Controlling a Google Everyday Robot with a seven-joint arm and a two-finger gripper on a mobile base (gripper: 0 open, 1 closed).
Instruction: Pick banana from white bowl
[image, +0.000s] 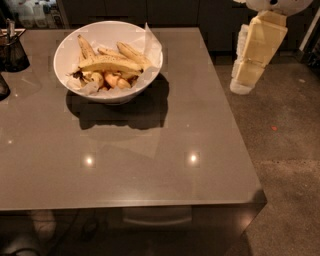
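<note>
Several bananas lie in white bowl (110, 94) at far left of table (150, 165). Longest banana (110, 63) lies crosswise atop pile. Gripper (243, 80) hangs beyond table's right edge, over floor (285, 150), well apart from banana; it is open. Bare tabletop between bowl and right edge. Dark cup (12, 52) at left edge.
</note>
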